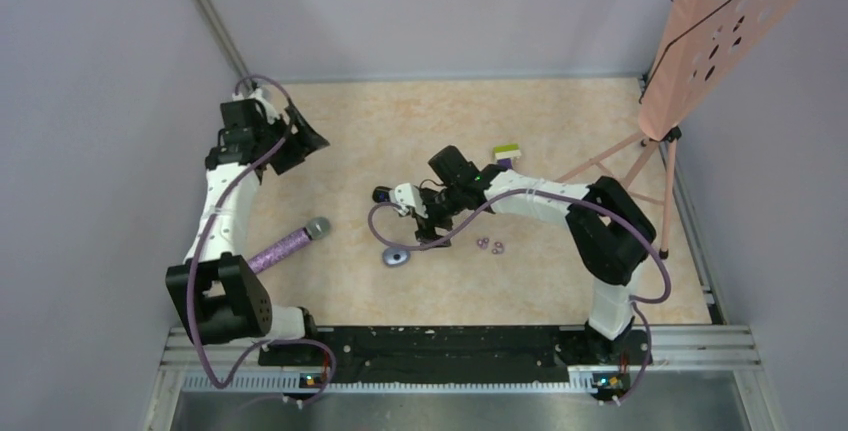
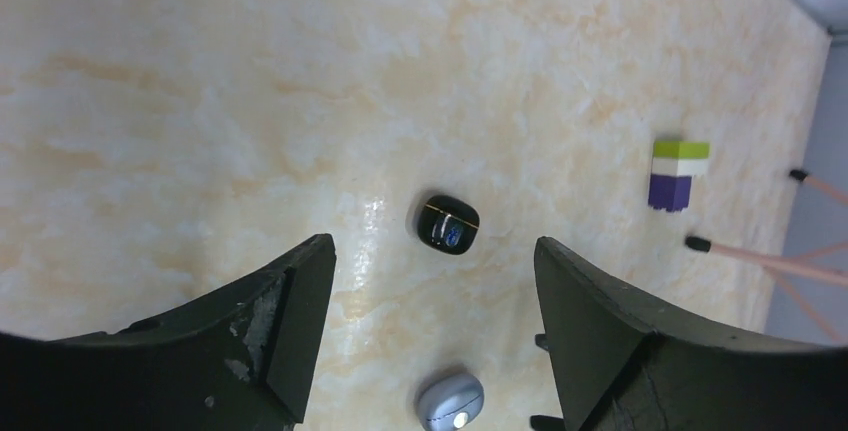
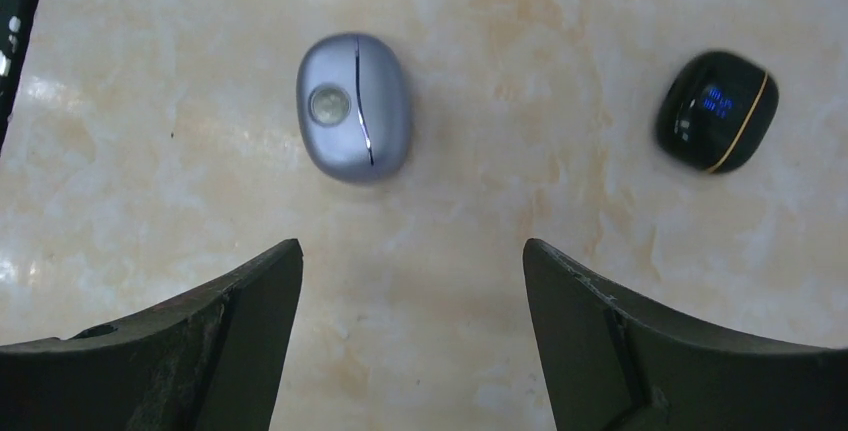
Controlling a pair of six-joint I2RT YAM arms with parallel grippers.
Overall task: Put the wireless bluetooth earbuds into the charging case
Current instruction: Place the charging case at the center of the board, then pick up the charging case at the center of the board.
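Two tiny purple wireless bluetooth earbuds (image 1: 489,245) lie together on the table, just right of my right gripper (image 1: 428,226). A closed lavender-grey charging case (image 3: 352,108) lies ahead of the right gripper (image 3: 412,246), a little to its left. This gripper is open and holds nothing. The same lavender-grey case (image 1: 397,256) shows from above, and a glossy black case (image 1: 382,194) lies beyond it. My left gripper (image 1: 305,141) hovers at the far left, open and empty. Between its fingertips (image 2: 432,246) I look down on the black case (image 2: 447,222) and the lavender-grey case (image 2: 450,401).
A green-and-purple block (image 1: 507,154) sits behind the right arm. A purple microphone (image 1: 290,243) lies by the left arm. A pink music stand (image 1: 720,31) on thin legs (image 2: 760,256) occupies the right side. Grey walls close in the table.
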